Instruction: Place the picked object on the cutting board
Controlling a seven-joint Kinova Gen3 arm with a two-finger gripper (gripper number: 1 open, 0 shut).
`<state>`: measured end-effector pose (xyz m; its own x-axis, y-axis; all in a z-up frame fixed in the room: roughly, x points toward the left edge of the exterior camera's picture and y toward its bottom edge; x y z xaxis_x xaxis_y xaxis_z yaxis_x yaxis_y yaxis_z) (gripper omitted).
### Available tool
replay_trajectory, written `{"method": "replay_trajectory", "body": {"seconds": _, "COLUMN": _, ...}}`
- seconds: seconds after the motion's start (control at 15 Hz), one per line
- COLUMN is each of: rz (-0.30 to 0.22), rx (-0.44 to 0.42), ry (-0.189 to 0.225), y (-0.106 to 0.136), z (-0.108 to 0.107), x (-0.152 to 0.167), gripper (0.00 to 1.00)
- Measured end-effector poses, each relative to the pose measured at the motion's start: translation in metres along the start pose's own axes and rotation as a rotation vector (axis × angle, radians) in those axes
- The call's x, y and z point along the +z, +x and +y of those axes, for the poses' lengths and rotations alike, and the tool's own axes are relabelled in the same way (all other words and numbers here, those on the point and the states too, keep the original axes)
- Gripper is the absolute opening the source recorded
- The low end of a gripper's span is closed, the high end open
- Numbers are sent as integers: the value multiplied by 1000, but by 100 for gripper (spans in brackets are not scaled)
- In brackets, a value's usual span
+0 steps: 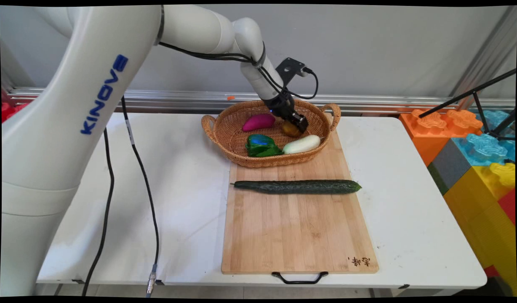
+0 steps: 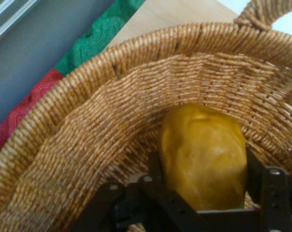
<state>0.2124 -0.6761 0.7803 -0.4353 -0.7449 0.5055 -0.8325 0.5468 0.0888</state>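
Wicker basket (image 1: 233,139) holds a yellowish potato (image 2: 203,154), pinched upright by the pincer (image 1: 298,125) (long axis along the fingers), on a board-topped white worktop (image 1: 178,189).

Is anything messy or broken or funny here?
Nothing stands out. The basket sits upright with its vegetables inside, the cucumber lies flat across the cutting board, and the gripper has its jaws around the potato. Nothing spilled.

Main view: fixed, above table's (image 1: 410,210) near side, facing wall. Hand view: close inside wicker basket (image 1: 229,130), along gripper (image 2: 203,193). Shared: basket (image 2: 88,125), yellow-brown vegetable (image 2: 203,154).
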Motion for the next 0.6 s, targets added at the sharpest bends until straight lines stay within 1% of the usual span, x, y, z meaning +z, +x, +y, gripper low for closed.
{"method": "replay_trajectory", "body": {"seconds": 0.13, "rz": 11, "rx": 16, "ry": 4, "y": 3, "z": 2, "x": -3, "gripper": 0}}
{"method": "replay_trajectory", "body": {"seconds": 0.27, "rz": 30, "rx": 33, "ry": 10, "y": 7, "z": 5, "x": -13, "gripper": 0}}
{"method": "replay_trajectory", "body": {"seconds": 0.47, "rz": 57, "rx": 65, "ry": 21, "y": 9, "z": 14, "x": -42, "gripper": 0}}
{"method": "replay_trajectory", "body": {"seconds": 0.6, "rz": 77, "rx": 94, "ry": 20, "y": 11, "z": 25, "x": -72, "gripper": 0}}
